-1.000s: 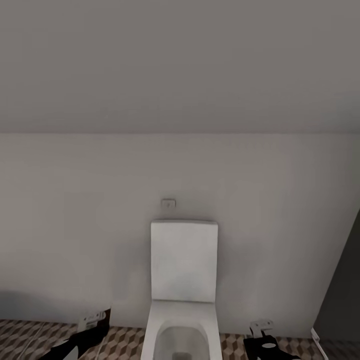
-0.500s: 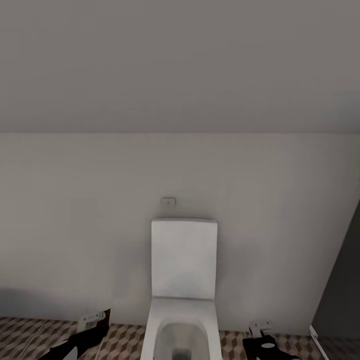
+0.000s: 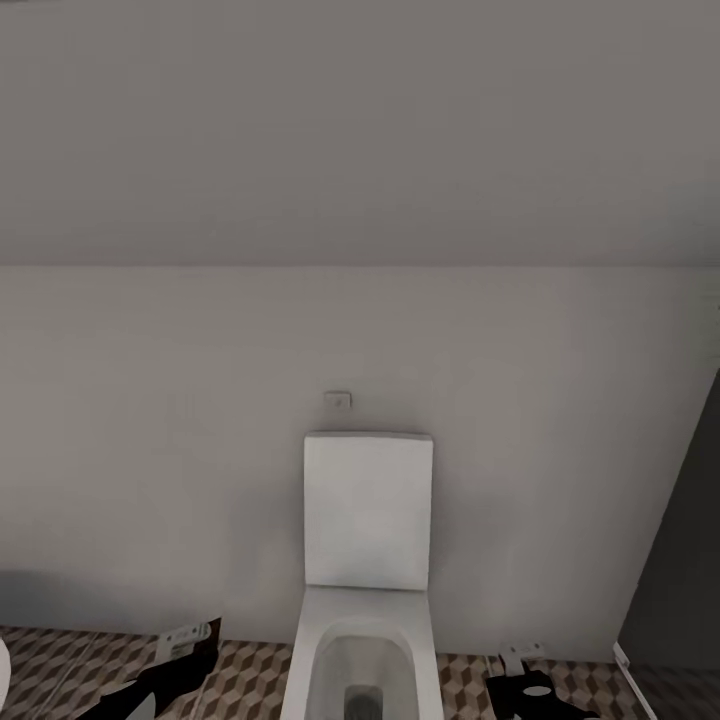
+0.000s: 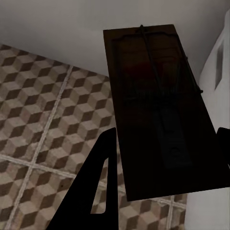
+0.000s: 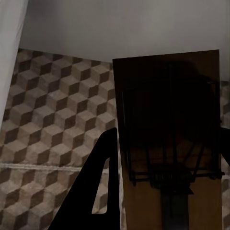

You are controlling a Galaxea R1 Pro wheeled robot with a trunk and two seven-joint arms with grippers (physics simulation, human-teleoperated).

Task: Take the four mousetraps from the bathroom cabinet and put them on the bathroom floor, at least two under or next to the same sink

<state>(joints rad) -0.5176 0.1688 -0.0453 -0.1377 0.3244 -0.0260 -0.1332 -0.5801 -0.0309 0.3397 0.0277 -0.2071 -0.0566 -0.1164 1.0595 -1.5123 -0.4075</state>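
Transit step — carrying two mousetraps toward a drop spot, no sink found yet apart from a white curved edge point(image 3: 3, 672) at 9 o'clock low in the head view; can't tell what that is.

Left end effector point(image 4: 163, 158) clamped on a mousetrap point(image 4: 158, 105) — flat board held between the fingers, wire parts facing the camera. Right end effector point(image 5: 165, 167) likewise closed on a second mousetrap point(image 5: 172, 143), board upright between the fingers. Both hang over the bathroom floor point(image 4: 43, 120), cube-pattern tiles, not touching it.

Head view aimed high: mostly grey wall point(image 3: 360, 330), toilet point(image 3: 367, 560) dead ahead at 6 o'clock, small wall plate point(image 3: 338, 399) just above the tank. Left arm tip at 7 o'clock, right arm tip at 5 o'clock, either side of the bowl. Dark panel point(image 3: 680, 560) at 4 o'clock, possibly a door.

Next, by judgement: turn base toward 9 o'clock to check that white edge, tilt head down, locate sink, then lower and release both traps flat on the tiles under or right beside it. Risk: mistaking the toilet for the sink.
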